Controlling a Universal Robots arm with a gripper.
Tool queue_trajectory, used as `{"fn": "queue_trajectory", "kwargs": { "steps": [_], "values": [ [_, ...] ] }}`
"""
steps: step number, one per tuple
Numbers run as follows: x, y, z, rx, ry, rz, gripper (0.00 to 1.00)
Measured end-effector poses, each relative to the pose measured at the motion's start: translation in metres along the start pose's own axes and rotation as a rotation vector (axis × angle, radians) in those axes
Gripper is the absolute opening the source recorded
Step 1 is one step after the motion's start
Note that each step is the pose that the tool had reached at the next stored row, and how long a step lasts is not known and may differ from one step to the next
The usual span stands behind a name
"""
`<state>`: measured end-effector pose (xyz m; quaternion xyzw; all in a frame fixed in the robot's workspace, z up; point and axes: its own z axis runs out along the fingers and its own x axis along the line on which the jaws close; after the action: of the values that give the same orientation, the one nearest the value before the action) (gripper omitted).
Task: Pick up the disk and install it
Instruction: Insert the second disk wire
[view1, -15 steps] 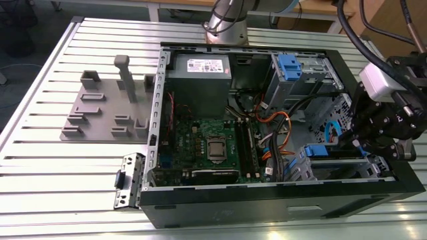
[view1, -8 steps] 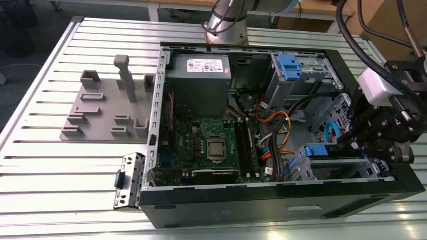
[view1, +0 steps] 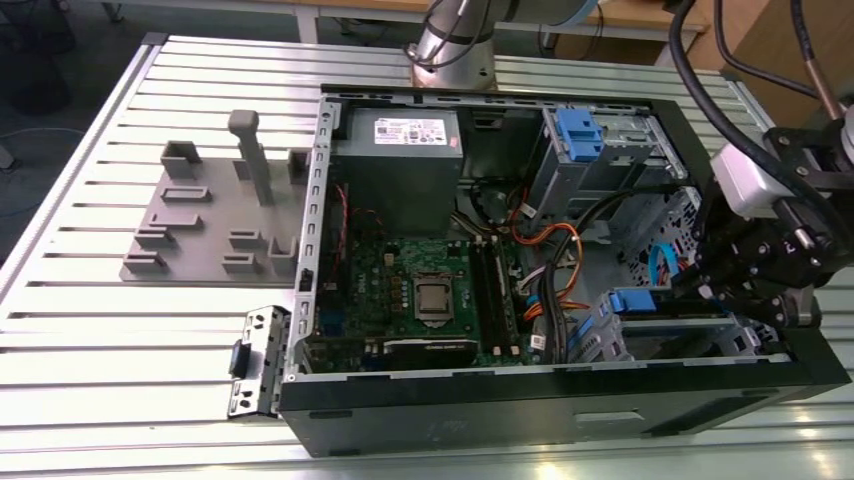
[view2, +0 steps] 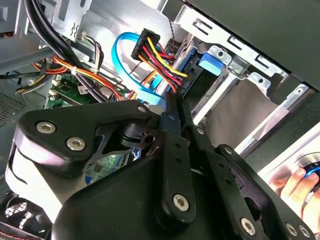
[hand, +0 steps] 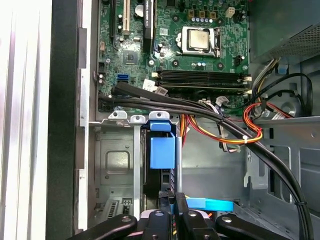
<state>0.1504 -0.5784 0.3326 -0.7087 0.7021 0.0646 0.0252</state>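
Gripper (hand: 170, 212) fingers pinched narrow on the end of the blue cable at the disk (hand: 161, 172), which stands upright in the drive cage (hand: 117, 160) of the open computer case (view1: 747, 385). Beyond the cage, cables (hand: 165, 102) cross toward the motherboard (hand: 175, 40).

Bright overhead light; glare on slatted table (view1: 80, 330); case interior shadowed.
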Motion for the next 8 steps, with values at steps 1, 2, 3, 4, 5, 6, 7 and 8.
{"fn": "queue_trajectory", "kwargs": {
  "steps": [1, 2, 3, 4, 5, 6, 7, 8],
  "values": [
    [0.0001, 0.0000, 0.0002, 0.0000, -0.0002, 0.000, 0.16],
    [0.0003, 0.0000, 0.0004, 0.0000, -0.0004, 0.000, 0.16],
    [0.0006, 0.0000, 0.0007, 0.0000, -0.0006, 0.000, 0.16],
    [0.0008, 0.0000, 0.0009, 0.0000, -0.0004, 0.000, 0.16],
    [0.0011, 0.0000, 0.0014, 0.0001, -0.0003, 0.000, 0.16],
    [0.0013, -0.0001, 0.0020, 0.0000, -0.0002, 0.000, 0.16],
    [0.0016, -0.0001, 0.0026, 0.0000, -0.0001, 0.000, 0.16],
    [0.0019, -0.0001, 0.0032, 0.0000, 0.0001, 0.000, 0.16]
  ]
}}
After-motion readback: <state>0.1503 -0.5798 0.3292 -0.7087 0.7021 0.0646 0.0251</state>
